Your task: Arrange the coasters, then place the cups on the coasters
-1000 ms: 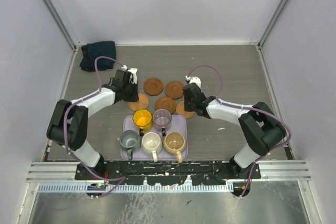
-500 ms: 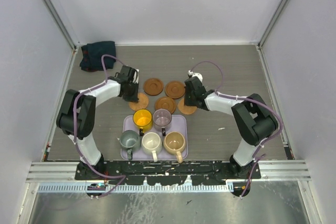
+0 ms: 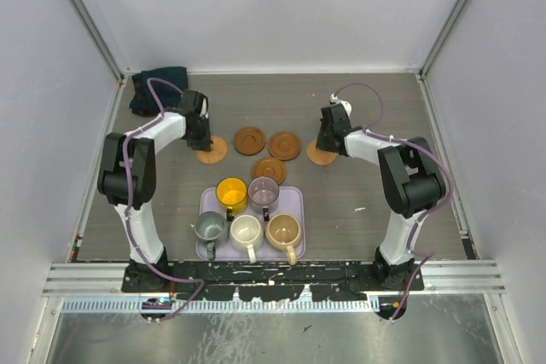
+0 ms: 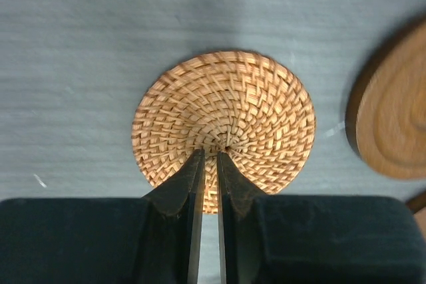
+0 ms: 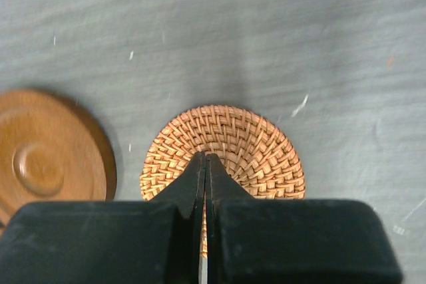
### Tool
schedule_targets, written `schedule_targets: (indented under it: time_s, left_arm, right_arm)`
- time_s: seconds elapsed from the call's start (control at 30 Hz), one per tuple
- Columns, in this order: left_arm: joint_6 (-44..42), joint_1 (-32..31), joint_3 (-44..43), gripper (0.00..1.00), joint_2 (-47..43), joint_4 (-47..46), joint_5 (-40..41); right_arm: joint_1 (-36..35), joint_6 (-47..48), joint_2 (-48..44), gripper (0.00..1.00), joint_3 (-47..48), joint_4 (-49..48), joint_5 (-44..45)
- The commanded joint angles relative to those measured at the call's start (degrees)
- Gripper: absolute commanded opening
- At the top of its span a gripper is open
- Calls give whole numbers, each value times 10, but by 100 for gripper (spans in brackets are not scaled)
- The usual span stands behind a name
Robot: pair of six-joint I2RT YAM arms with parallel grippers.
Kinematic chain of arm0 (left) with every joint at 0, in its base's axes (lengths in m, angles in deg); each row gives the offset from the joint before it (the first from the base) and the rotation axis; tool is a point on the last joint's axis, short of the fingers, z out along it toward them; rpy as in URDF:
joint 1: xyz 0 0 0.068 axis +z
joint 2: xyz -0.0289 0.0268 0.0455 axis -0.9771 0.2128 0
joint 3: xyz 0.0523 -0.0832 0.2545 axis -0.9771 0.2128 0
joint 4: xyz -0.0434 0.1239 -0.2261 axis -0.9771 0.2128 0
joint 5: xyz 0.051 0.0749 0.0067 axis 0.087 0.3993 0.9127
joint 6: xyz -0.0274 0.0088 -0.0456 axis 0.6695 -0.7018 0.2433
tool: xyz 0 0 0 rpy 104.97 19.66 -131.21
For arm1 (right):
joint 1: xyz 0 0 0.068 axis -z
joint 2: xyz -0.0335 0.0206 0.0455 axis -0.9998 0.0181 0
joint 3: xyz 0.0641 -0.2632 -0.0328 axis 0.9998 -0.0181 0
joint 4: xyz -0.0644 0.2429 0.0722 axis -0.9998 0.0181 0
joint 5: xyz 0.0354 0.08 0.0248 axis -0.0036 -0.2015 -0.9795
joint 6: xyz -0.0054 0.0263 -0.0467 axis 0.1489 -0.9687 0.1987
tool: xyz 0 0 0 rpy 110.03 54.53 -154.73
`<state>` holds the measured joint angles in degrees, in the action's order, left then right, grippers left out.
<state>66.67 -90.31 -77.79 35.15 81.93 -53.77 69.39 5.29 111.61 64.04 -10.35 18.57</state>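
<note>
Wicker coaster [image 4: 226, 101] under left pincer [image 4: 209, 156], tips together, right pincer [image 5: 205, 157] tips together on second wicker coaster [image 5: 256, 147]

Near rim of the woven coaster [image 4: 223, 114] hidden beneath the left gripper [image 4: 207, 157], the ringed coaster [image 4: 393, 111] to its right cropped by the frame edge; the right gripper [image 5: 204, 159] likewise covers the near rim of a second woven coaster [image 5: 223, 141], with a second ringed coaster [image 5: 46, 154] to its left cropped, and fingertip contact with either weave possibly present but unresolvable.
</note>
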Motion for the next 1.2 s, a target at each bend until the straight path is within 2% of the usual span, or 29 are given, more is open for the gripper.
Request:
schedule_targets:
  time_s: [0.0,0.2,0.53,0.63,0.9,1.17]
  left_arm:
    - [11,33,-84,14,40,17,-13]
    - [8,49,-202,15,105,42,-30]
    - [6,69,-276,15,144,39,-65]
    - [6,72,-253,15,121,25,-73]
    - [-5,73,-173,17,-7,-36,-86]
    - [17,72,-28,22,-110,-84,-87]
  right_arm:
    - [36,23,62,1,64,49,29]
    - [76,27,110,1,155,65,51]
    - [86,58,129,1,236,79,72]
    - [86,67,117,1,235,64,58]
    - [85,122,29,1,211,-19,-9]
    - [49,127,-66,2,158,12,-61]
